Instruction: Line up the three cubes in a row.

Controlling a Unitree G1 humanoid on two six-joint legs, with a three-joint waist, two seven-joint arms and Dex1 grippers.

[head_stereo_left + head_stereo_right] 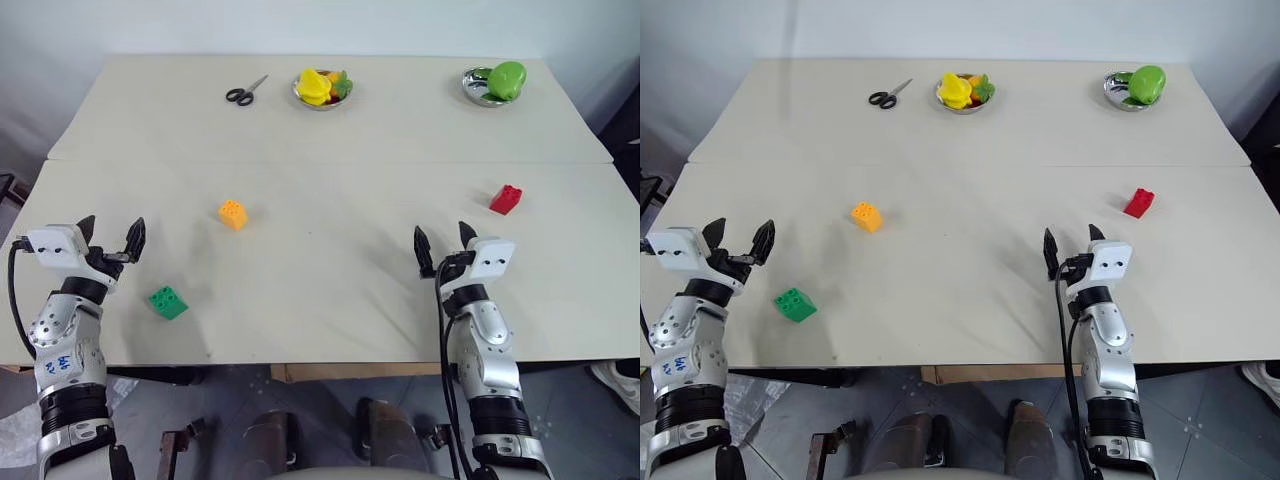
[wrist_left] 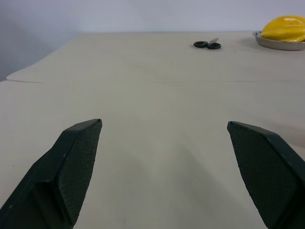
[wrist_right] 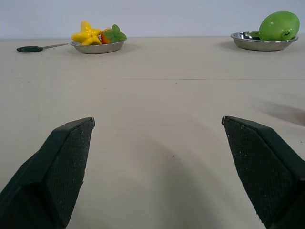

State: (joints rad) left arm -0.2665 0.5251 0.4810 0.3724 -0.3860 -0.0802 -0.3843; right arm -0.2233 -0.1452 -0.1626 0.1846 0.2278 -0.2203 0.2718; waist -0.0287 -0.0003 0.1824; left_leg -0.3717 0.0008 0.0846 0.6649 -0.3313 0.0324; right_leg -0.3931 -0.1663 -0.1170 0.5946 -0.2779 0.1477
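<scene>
Both grippers empty, jaws wide. We'd start with the left gripper (image 1: 111, 238): green cube (image 1: 168, 302) sits just beside it, nearer the table edge, turned diagonal. Orange-yellow cube (image 1: 233, 214) lies ahead toward the middle. Red cube (image 1: 506, 199), long axis slanted, lies just beyond the right gripper (image 1: 442, 245). Square the fingers to the faces.

1. Your table (image 1: 330, 130) has a matt, pale, smooth top.
2. The green cube (image 1: 168, 302), orange-yellow cube (image 1: 233, 214) and red cube (image 1: 506, 199) look like smooth, studded plastic.
3. Both bowls (image 3: 259, 42) are shiny metal; the green fruit (image 3: 279, 26) is glossy.
4. Your finger pads (image 2: 78, 167) show a fine, matt, rough texture.
5. The scissors (image 1: 245, 92) have dark handles and metal blades.
</scene>
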